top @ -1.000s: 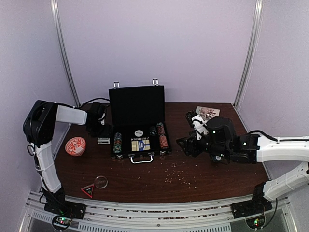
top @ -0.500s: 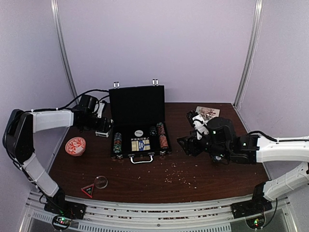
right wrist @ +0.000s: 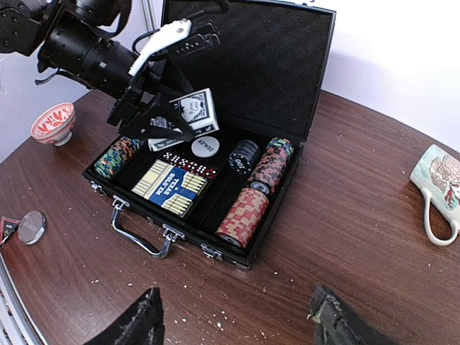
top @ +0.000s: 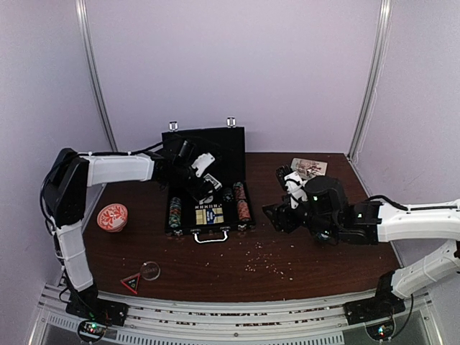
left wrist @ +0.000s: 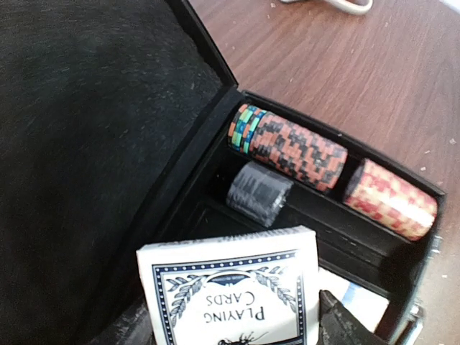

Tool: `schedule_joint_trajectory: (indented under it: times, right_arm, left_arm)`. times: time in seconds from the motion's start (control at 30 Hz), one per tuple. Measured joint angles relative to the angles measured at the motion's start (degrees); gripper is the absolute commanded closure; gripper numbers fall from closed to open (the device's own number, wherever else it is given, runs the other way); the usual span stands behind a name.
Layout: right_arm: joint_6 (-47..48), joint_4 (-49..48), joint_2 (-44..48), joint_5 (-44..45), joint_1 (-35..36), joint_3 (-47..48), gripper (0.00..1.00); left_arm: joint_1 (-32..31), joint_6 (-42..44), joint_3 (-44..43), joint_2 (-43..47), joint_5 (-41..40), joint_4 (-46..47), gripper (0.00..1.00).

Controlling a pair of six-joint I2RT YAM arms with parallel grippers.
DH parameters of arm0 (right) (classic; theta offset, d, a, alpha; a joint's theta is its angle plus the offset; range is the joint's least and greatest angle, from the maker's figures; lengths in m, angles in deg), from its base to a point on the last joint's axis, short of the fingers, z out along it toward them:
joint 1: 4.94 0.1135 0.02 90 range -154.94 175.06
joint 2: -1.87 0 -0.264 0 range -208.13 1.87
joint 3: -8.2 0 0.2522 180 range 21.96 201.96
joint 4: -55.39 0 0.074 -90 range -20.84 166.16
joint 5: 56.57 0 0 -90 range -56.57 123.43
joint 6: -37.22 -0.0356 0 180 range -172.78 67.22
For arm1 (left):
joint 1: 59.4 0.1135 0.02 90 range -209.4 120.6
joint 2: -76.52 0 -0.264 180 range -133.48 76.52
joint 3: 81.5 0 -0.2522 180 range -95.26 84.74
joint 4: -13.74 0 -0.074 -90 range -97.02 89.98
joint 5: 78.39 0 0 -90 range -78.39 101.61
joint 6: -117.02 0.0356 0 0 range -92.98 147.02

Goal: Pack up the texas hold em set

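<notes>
**What each thing is made of**

The briefcase [right wrist: 277, 208] has a hard black shell. Its handle [right wrist: 133, 236] and corner bits are shiny silver metal. Inside, the lid [left wrist: 72, 144] is lined with soft, fuzzy black cloth that does not shine. The chip stacks [left wrist: 291, 147] look like smooth, hard plastic with a dull finish. The card box [left wrist: 230, 287] is thin white card with blue print, smooth and a little glossy. The tabletop [right wrist: 345, 237] is dark brown wood, smooth with a soft shine, and small pale crumbs are scattered on it. The mug [right wrist: 438, 187] and the small dish [right wrist: 54, 122] look like glossy glazed pottery.
</notes>
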Motion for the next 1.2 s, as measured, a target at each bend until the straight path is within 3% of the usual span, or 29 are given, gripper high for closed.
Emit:
schedule_joint_trajectory:
  times: [0.17, 0.4, 0.5, 0.7, 1.2]
  right_arm:
    - [0.11, -0.35, -0.07, 0.37, -0.31, -0.04, 0.3]
    - [0.15, -0.61, -0.7, 0.52, -0.35, -0.07, 0.3]
    - [0.15, -0.74, -1.07, 0.52, -0.35, -0.07, 0.3]
    - [0.13, -0.76, -1.49, 0.52, -0.39, -0.07, 0.3]
    - [0.13, -1.11, -3.06, 0.5, -0.52, -0.07, 0.3]
  left_arm:
    - [-0.04, 4.26, -7.96, -7.32, 0.79, -3.63, 0.51]
    - [-0.04, 8.9, -11.56, -11.78, -0.98, -8.48, 0.46]
    - [-0.04, 10.6, -13.42, -13.35, -1.49, -9.84, 0.2]
    - [-0.07, 11.91, -14.53, -14.01, -3.67, -10.56, 0.04]
    - [-1.01, 12.02, -4.83, -6.88, -13.7, -9.97, 0.03]
